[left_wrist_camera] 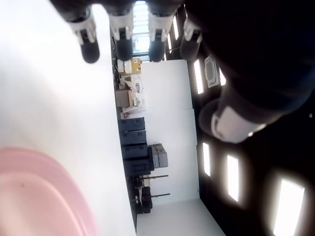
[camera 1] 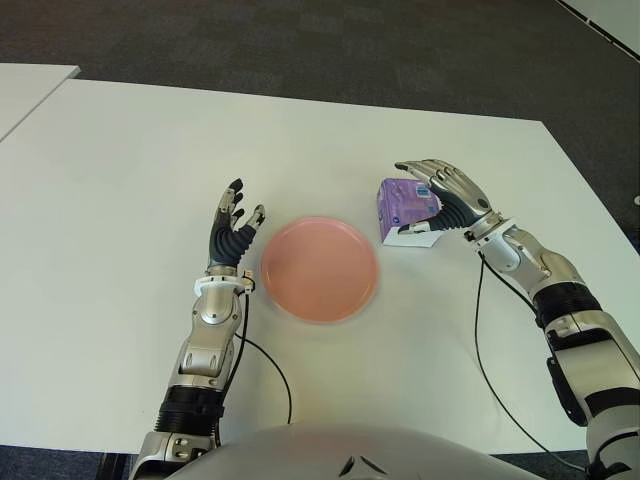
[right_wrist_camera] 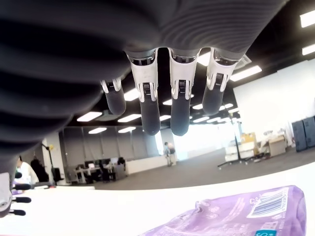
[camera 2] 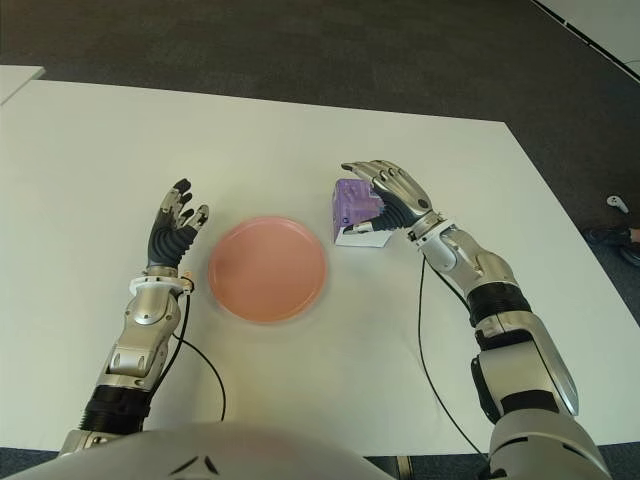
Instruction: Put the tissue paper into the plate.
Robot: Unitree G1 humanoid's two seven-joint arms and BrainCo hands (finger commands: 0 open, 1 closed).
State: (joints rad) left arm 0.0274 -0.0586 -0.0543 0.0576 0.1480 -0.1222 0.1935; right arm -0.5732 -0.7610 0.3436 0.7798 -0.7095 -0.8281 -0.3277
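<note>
Hovering right hand (camera 1: 440, 195) over tissue pack (camera 1: 405, 205)

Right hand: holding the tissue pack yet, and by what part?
Nothing held. The right hand is open, fingers extended over the tissue pack, not closed on it. The left hand shows open left of the plate, holding nothing.

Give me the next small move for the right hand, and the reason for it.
Probably lower the right hand and curl its fingers around the tissue pack. The fingers are spread above the pack and hold nothing yet, and the pack is on the table to the right of the empty pink plate. The left hand shows open left of the plate.
</note>
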